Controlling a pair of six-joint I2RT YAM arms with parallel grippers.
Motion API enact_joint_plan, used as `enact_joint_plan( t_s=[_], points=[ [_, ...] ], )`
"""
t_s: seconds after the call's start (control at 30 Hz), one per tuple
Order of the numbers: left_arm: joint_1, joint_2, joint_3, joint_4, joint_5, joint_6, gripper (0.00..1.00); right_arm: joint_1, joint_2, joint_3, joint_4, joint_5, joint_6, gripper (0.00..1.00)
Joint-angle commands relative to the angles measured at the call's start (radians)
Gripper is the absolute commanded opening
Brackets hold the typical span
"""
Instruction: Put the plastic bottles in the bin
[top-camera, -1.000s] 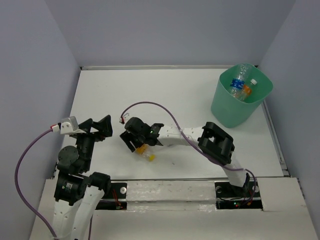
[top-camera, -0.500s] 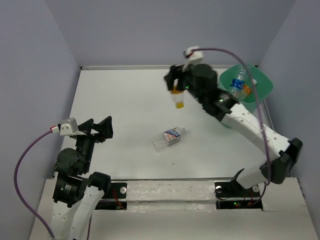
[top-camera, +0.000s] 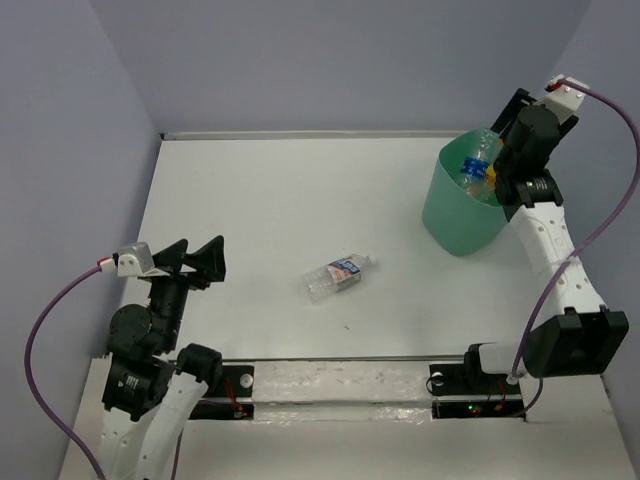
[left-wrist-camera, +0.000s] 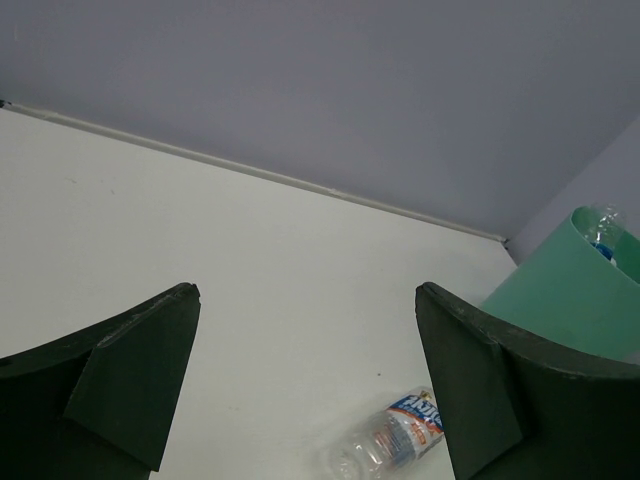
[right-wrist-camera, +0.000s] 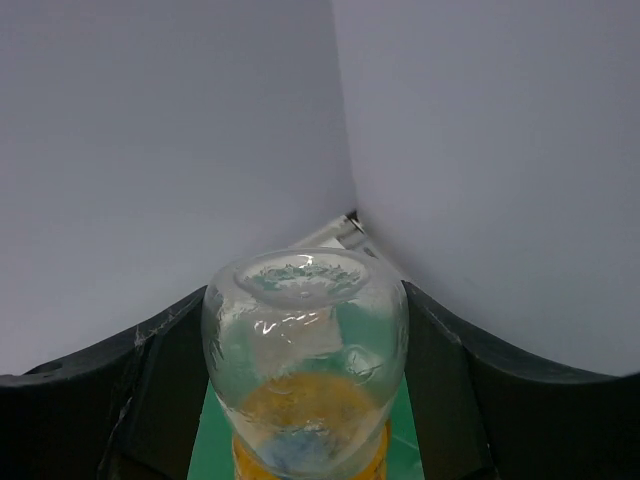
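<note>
My right gripper (top-camera: 503, 170) is over the far right side of the mint-green bin (top-camera: 455, 225). In the right wrist view the gripper (right-wrist-camera: 305, 335) is shut on a clear bottle with an orange label (right-wrist-camera: 305, 360), with the bin's green inside (right-wrist-camera: 207, 445) below it. Bottles with blue and orange labels (top-camera: 474, 166) lie in the bin. A clear bottle with a white-red-blue label (top-camera: 337, 277) lies on its side mid-table; it also shows in the left wrist view (left-wrist-camera: 395, 440). My left gripper (top-camera: 197, 260) is open and empty at the near left, its jaws (left-wrist-camera: 307, 300) wide apart.
The white table (top-camera: 300, 190) is boxed in by grey-blue walls on the left, back and right. The bin (left-wrist-camera: 570, 290) stands in the far right corner, close to the right wall. A raised lip runs along the table's near edge above the arm bases.
My right arm has carried the orange-label bottle from near mid-table to above the bin at the far right. The white-red-blue bottle stays on the table. The left arm has barely moved.
</note>
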Motion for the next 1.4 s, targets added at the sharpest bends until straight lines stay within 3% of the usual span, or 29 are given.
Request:
enact_joint_plan(
  t_s=[0.0, 0.07, 0.1, 0.27, 0.37, 0.4, 0.5, 0.53, 0.67, 0.77, 0.87, 1.0, 1.37],
  points=[
    [-0.012, -0.013, 0.013, 0.032, -0.015, 0.011, 0.99, -0.016, 0.022, -0.063, 0.073, 0.155, -0.03, 0.66],
    [-0.015, -0.013, 0.015, 0.029, -0.019, 0.011, 0.99, -0.016, 0.029, -0.071, 0.074, 0.186, -0.039, 0.9],
    [-0.018, -0.013, 0.013, 0.03, -0.018, 0.012, 0.99, -0.016, 0.023, -0.076, 0.075, 0.174, -0.058, 0.95],
    [-0.017, -0.011, 0.015, 0.029, -0.024, 0.009, 0.99, -0.016, -0.069, -0.077, 0.027, 0.038, 0.006, 0.96],
    [-0.018, -0.007, 0.015, 0.03, -0.027, 0.011, 0.99, 0.06, -0.114, -0.056, -0.065, -0.135, 0.082, 0.96],
    [-0.014, -0.001, 0.016, 0.03, -0.03, 0.011, 0.99, 0.15, -0.12, -0.054, -0.095, -0.227, 0.073, 0.93],
    [-0.006, 0.007, 0.016, 0.027, -0.033, 0.011, 0.99, 0.304, -0.109, -0.033, -0.248, -0.297, 0.108, 0.91],
    [-0.003, 0.013, 0.016, 0.027, -0.036, 0.009, 0.99, 0.412, -0.111, -0.058, -0.27, -0.317, 0.125, 0.91],
    [0.002, 0.032, 0.015, 0.027, -0.033, 0.009, 0.99, 0.634, -0.148, -0.224, -0.31, -0.324, 0.264, 0.9],
    [0.008, 0.041, 0.015, 0.035, -0.016, 0.012, 0.99, 0.76, -0.146, -0.391, -0.262, -0.378, 0.5, 0.94],
    [0.014, 0.039, 0.013, 0.035, -0.013, 0.011, 0.99, 0.872, -0.12, -0.529, -0.231, -0.256, 0.7, 0.98],
    [0.022, 0.039, 0.012, 0.035, -0.012, 0.009, 0.99, 0.872, -0.116, -0.631, -0.164, -0.202, 0.847, 0.99],
    [0.022, 0.036, 0.01, 0.036, 0.003, 0.009, 0.99, 0.872, 0.102, -0.553, -0.163, -0.205, 0.922, 1.0]
  ],
)
